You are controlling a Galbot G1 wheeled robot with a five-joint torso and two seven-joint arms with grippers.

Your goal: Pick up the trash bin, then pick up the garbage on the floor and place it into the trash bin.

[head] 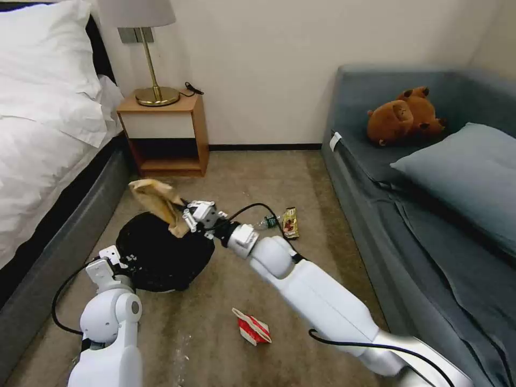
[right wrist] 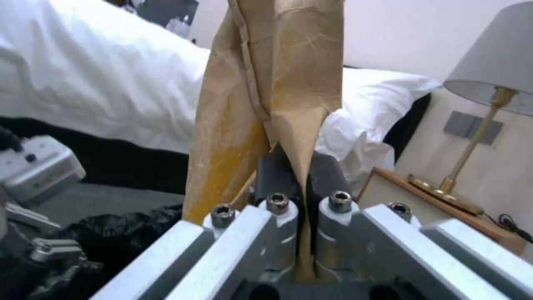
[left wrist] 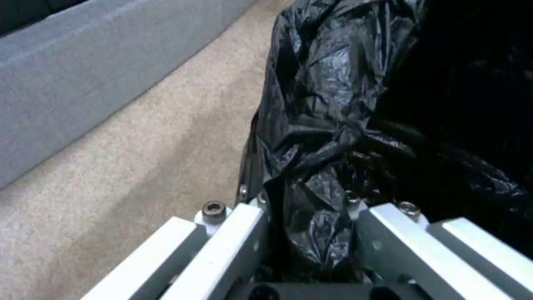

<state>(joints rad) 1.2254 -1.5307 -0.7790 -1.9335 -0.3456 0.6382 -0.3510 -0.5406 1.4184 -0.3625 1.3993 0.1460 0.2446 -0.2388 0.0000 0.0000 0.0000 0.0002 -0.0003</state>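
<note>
The trash bin (head: 161,252), lined with a black bag (left wrist: 344,125), hangs just above the carpet with my left gripper (head: 110,258) shut on its rim. My right gripper (head: 189,217) is shut on the crumpled brown paper bag (head: 156,201), holding it over the bin's far edge; the paper bag (right wrist: 266,96) rises from between the pinched fingers (right wrist: 277,175). On the carpet lie a red-and-white wrapper (head: 251,327), a small clear bottle with a green label (head: 269,221) and a dark-gold snack wrapper (head: 291,222), the last two just past my right forearm.
A bed (head: 48,134) runs along the left, a grey sofa (head: 430,188) with a plush toy (head: 406,115) along the right. A wooden nightstand (head: 164,134) with a lamp (head: 153,54) stands against the back wall. Open carpet lies between them.
</note>
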